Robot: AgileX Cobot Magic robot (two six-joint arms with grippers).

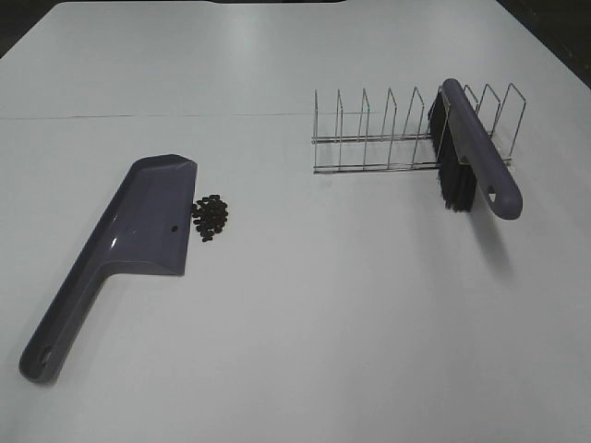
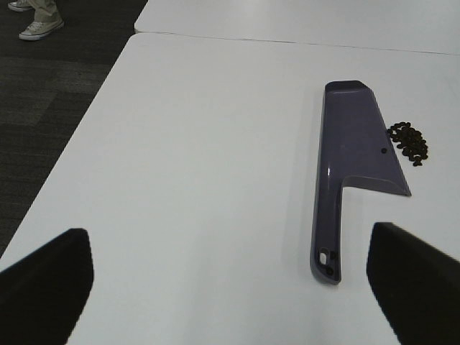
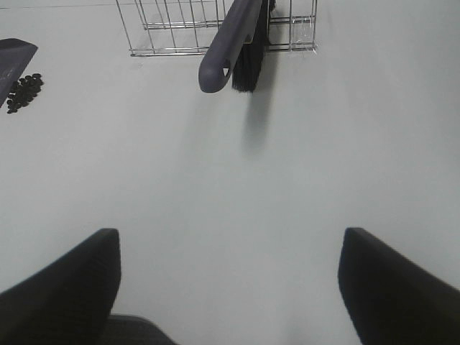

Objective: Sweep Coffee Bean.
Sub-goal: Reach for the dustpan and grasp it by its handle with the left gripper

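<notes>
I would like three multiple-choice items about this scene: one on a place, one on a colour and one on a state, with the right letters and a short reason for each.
1. Where do the coffee beans lie, relative to the dustpan?
A. inside it
B. on the table, beside its wide edge
C. under its handle

2. What colour is the dustpan?
A. red
B. purple
C. green

3. How is the brush placed?
A. propped in the wire rack, with nothing gripping it
B. flat on the table
C. held in closed jaws

Answers:
1 B: the pile sits on bare table next to the edge.
2 B: its whole body is purple.
3 A: it rests between the rack's wires, and the left gripper and the right gripper are away from it, jaws open.
</notes>
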